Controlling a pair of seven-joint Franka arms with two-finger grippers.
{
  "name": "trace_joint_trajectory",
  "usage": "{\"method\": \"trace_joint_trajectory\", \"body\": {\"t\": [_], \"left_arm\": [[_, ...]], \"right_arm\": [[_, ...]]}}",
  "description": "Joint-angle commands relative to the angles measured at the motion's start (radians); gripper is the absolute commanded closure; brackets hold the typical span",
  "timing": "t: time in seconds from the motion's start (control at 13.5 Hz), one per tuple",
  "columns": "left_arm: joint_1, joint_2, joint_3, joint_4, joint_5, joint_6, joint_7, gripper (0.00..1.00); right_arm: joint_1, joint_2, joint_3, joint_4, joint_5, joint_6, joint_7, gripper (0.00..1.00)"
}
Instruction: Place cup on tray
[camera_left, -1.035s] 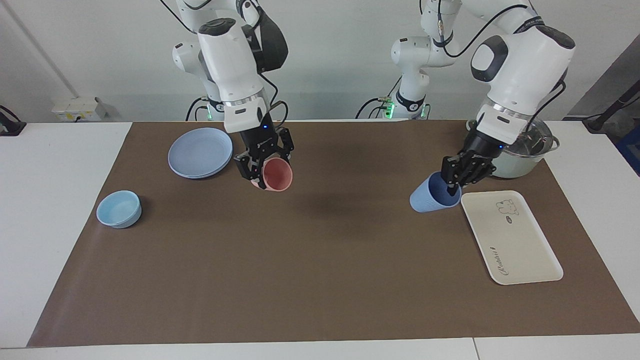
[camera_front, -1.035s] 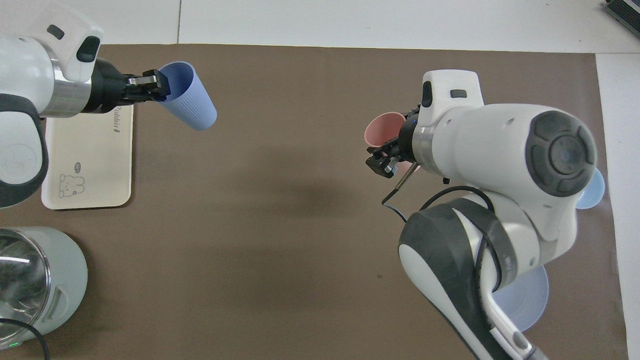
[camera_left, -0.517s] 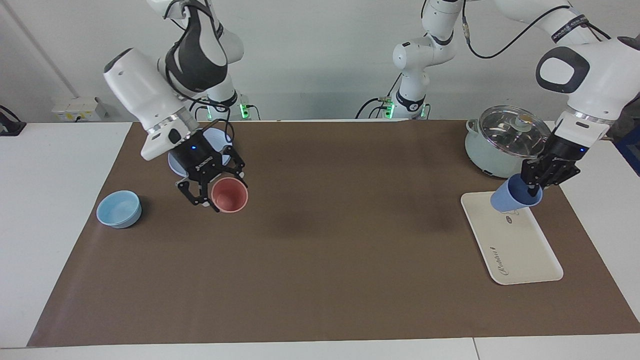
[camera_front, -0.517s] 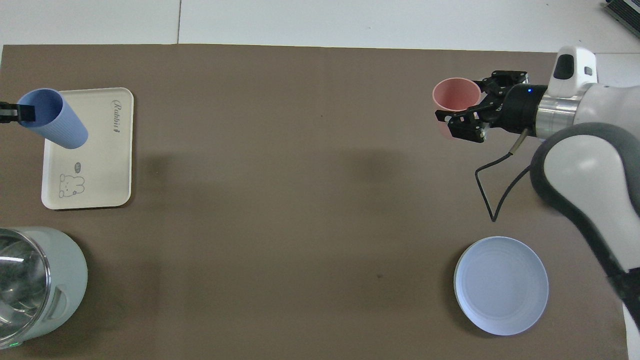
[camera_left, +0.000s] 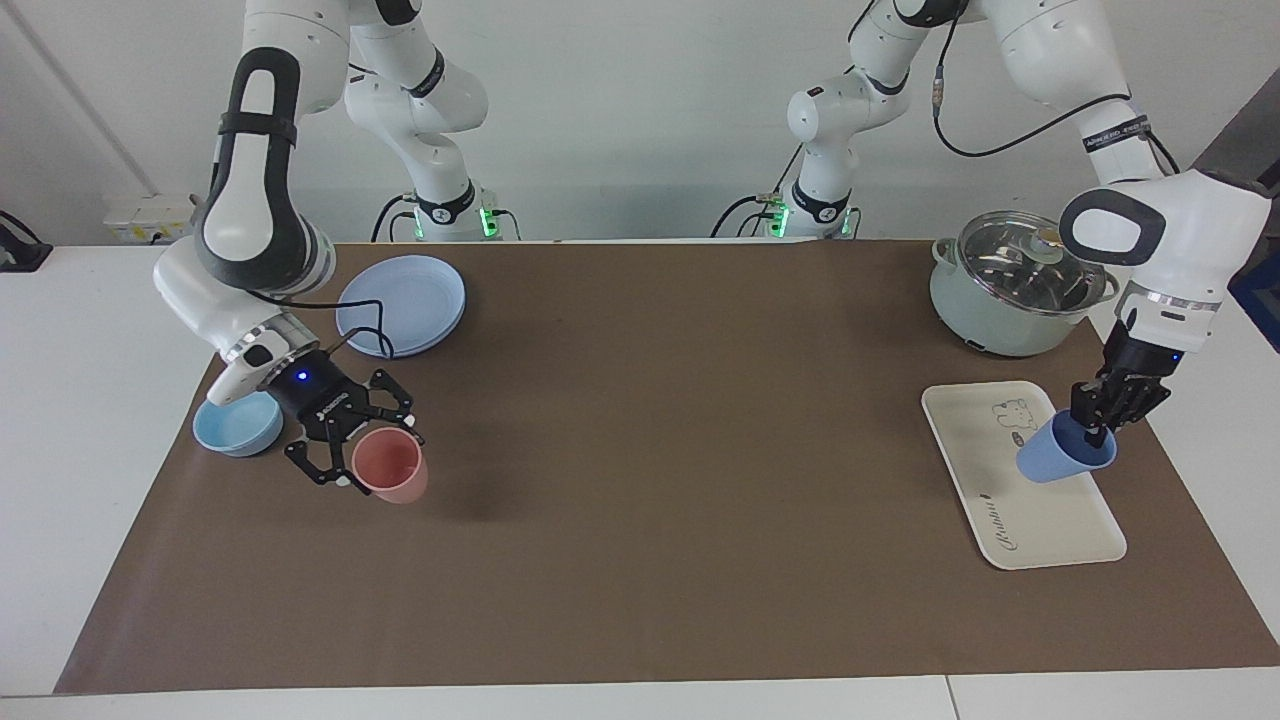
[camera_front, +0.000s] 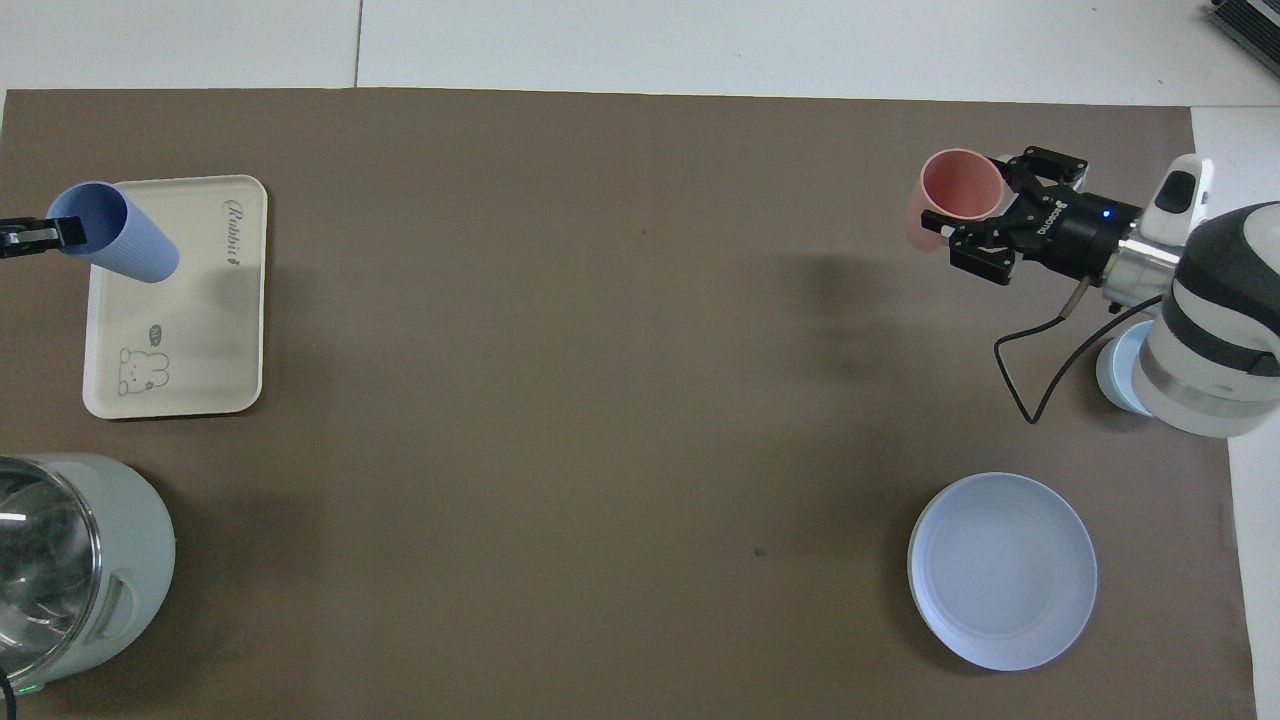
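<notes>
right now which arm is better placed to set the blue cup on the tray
Left. Its end effector is shut on the cup, tilted and in the air over the tray. The right end effector is at the table's opposite end, gripping the pink cup beside the bowl.

Plain white wall (camera_left: 640, 110) along the robots' end, evenly lit, no window in view. White table (camera_left: 90, 400) of joined panels, seams showing near the edge farthest from the robots. Covered across most of its width by a brown mat (camera_left: 640, 500), soft diffuse shadows on it. White socket box (camera_left: 150, 218) low on the wall toward the right arm's end. Dark grey panel or floor strip (camera_left: 1225, 170) toward the left arm's end.
</notes>
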Motion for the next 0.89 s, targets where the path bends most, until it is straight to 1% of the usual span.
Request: {"method": "trace_joint_trajectory", "body": {"t": [0.0, 0.07, 0.15, 0.37, 0.74, 0.81], "left_arm": [[0.022, 0.038, -0.012, 0.011, -0.027, 0.056, 0.038, 1.0], [0.029, 0.052, -0.012, 0.011, -0.027, 0.071, 0.067, 1.0], [0.031, 0.064, -0.012, 0.011, -0.027, 0.087, 0.088, 1.0], [0.036, 0.081, -0.012, 0.011, -0.027, 0.113, 0.094, 1.0], [0.037, 0.1, -0.012, 0.006, -0.039, 0.12, 0.089, 1.0], [0.037, 0.101, -0.012, 0.006, -0.039, 0.12, 0.088, 1.0]], "right_arm": [[-0.093, 0.069, 0.013, 0.008, 0.092, -0.125, -0.167, 1.0], [-0.13, 0.111, 0.013, 0.008, 0.109, -0.184, -0.245, 1.0], [-0.147, 0.126, 0.013, 0.003, 0.113, -0.201, -0.293, 1.0], [-0.165, 0.154, 0.015, -0.006, 0.122, -0.23, -0.307, 1.0], [-0.165, 0.145, 0.012, -0.054, 0.148, -0.23, -0.347, 1.0], [-0.165, 0.145, 0.01, -0.057, 0.146, -0.226, -0.347, 0.67]]}}
